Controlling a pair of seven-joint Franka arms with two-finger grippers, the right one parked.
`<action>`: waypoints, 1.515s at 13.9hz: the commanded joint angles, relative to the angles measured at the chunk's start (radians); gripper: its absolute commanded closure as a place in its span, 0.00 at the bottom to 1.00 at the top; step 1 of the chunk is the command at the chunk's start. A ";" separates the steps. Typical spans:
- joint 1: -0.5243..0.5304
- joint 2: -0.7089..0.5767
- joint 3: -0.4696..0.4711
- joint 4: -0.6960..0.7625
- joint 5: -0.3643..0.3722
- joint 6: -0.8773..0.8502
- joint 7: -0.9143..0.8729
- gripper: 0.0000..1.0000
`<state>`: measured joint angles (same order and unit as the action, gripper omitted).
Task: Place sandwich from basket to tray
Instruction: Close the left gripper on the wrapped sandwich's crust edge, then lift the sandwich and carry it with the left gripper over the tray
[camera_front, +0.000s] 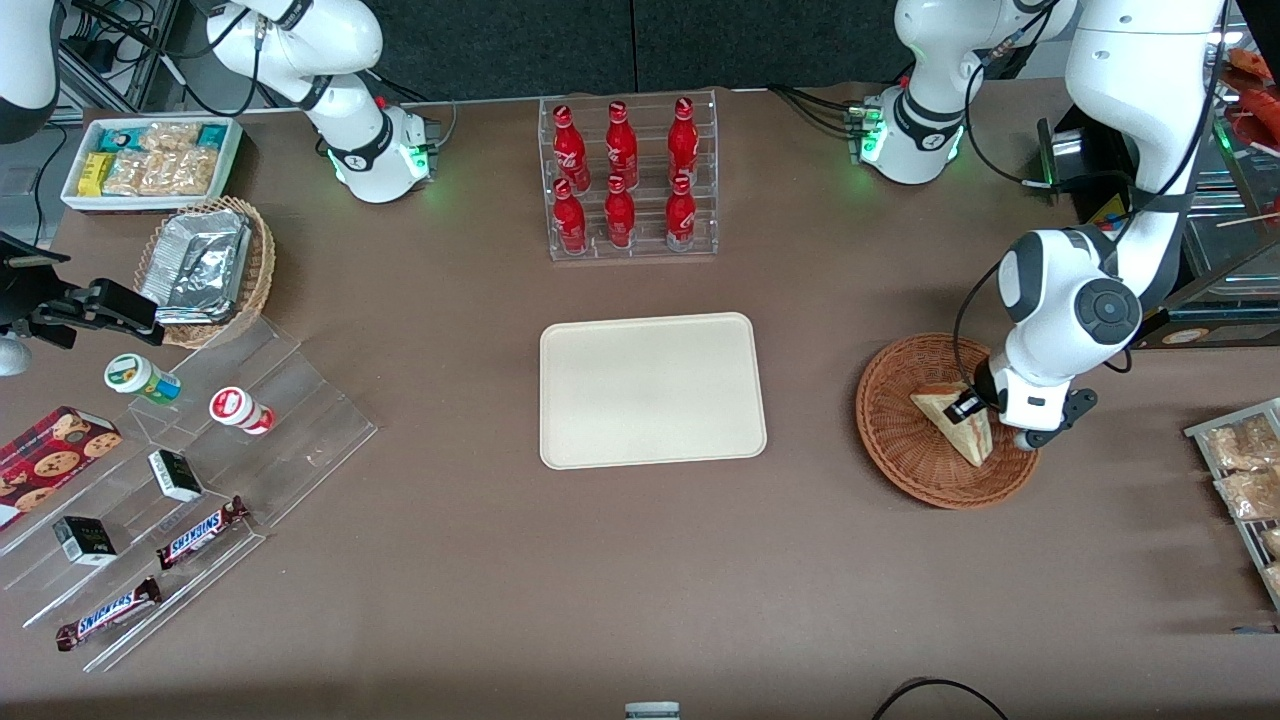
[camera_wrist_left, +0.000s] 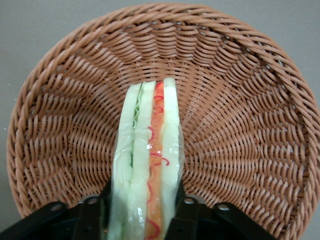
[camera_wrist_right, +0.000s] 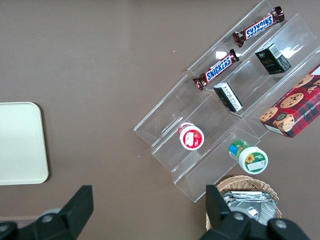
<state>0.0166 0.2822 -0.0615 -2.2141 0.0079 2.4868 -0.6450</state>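
Observation:
The sandwich (camera_front: 948, 418) is a pale bread wedge lying in the reddish-brown wicker basket (camera_front: 900, 445), toward the working arm's end of the table. My left gripper (camera_front: 972, 408) is down in the basket, shut on the sandwich. In the left wrist view the two black fingers (camera_wrist_left: 187, 216) press on both bread faces of the sandwich (camera_wrist_left: 150, 155), whose red, orange and green filling edge faces the camera, with the basket's weave (camera_wrist_left: 240, 125) all round it. The cream tray (camera_front: 650, 390) lies bare at the table's middle, beside the basket; its corner shows in the right wrist view (camera_wrist_right: 20, 142).
A clear rack of red bottles (camera_front: 628, 180) stands farther from the camera than the tray. A wire rack of snack packets (camera_front: 1245, 470) is at the working arm's table edge. Clear shelves with snacks (camera_front: 170, 480), a foil-filled tan basket (camera_front: 205, 268) and a white bin (camera_front: 150, 160) lie toward the parked arm's end.

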 joint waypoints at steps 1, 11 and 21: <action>0.003 -0.026 -0.001 -0.004 0.007 -0.031 -0.015 1.00; -0.182 -0.067 -0.020 0.327 0.012 -0.518 0.005 1.00; -0.599 0.230 -0.026 0.672 -0.035 -0.517 -0.013 1.00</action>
<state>-0.5324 0.4012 -0.1019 -1.6746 -0.0090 1.9913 -0.6594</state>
